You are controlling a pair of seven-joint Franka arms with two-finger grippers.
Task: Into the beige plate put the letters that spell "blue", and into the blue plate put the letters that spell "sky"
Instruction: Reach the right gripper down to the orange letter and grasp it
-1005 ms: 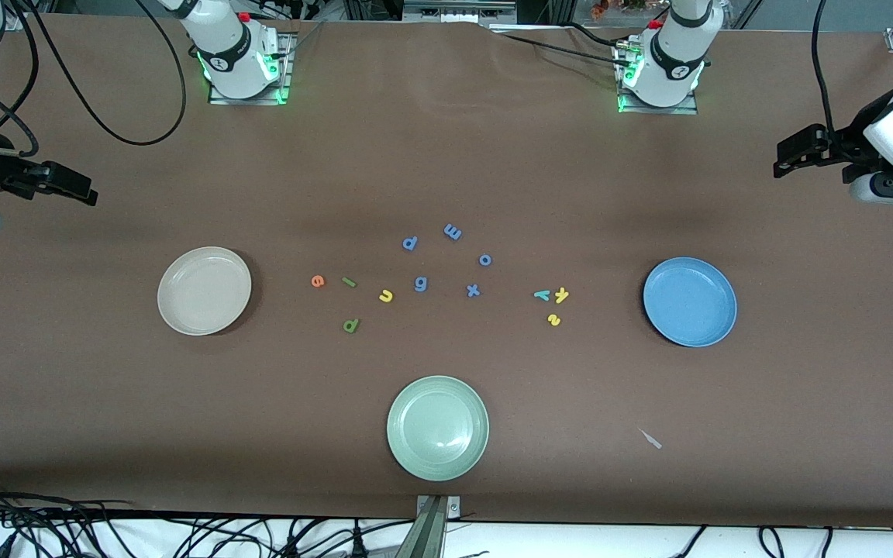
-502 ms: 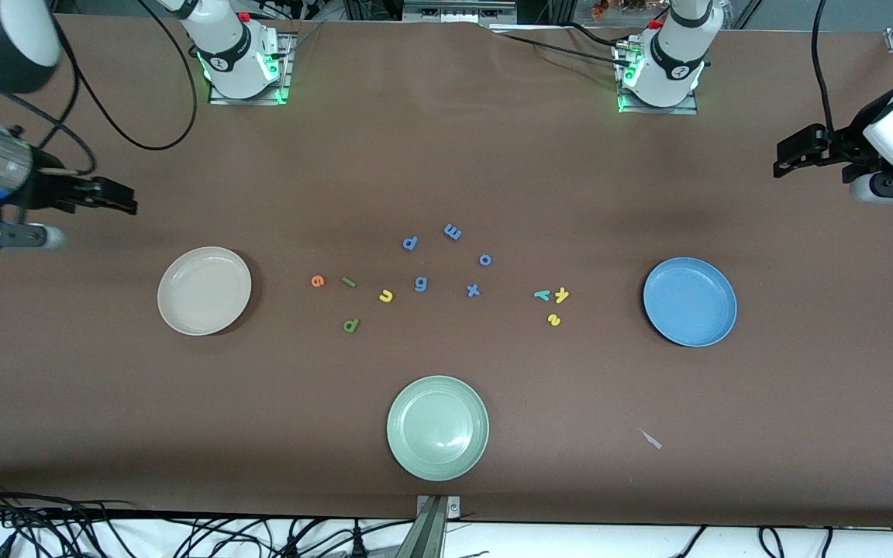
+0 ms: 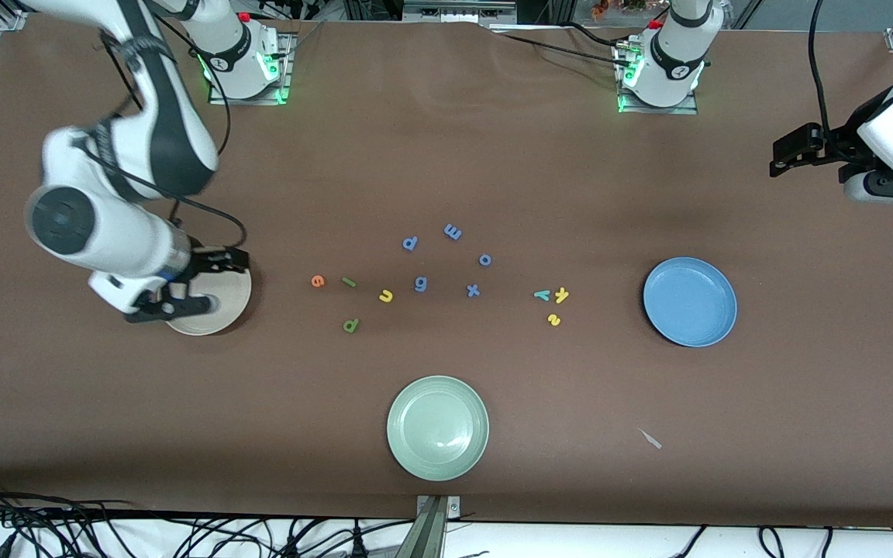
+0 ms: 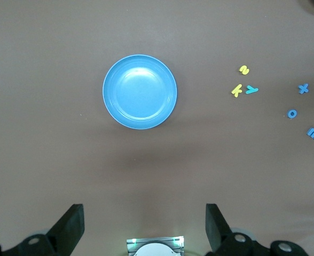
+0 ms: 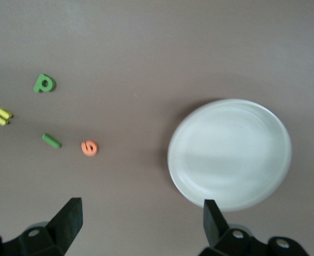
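The orange e [image 3: 318,280], thin green l [image 3: 349,282], yellow u [image 3: 386,295] and dark green b [image 3: 350,325] lie beside the beige plate [image 3: 223,311], toward the table's middle. My right gripper [image 3: 227,285] hangs open and empty over that plate's rim [image 5: 229,153]. The teal y [image 3: 542,294], yellow k [image 3: 562,294] and yellow s [image 3: 553,319] lie beside the blue plate [image 3: 690,302]. My left gripper [image 3: 787,151] waits open, high over the left arm's end of the table, looking down on the blue plate [image 4: 140,92].
Several all-blue letters [image 3: 421,284] are scattered mid-table between the two letter groups. A pale green plate [image 3: 437,427] sits nearer the front camera. A small scrap [image 3: 650,439] lies near the table's front edge.
My right arm has swung in from its end of the table and now hangs over the beige plate. The left arm has hardly moved. No letter has shifted.
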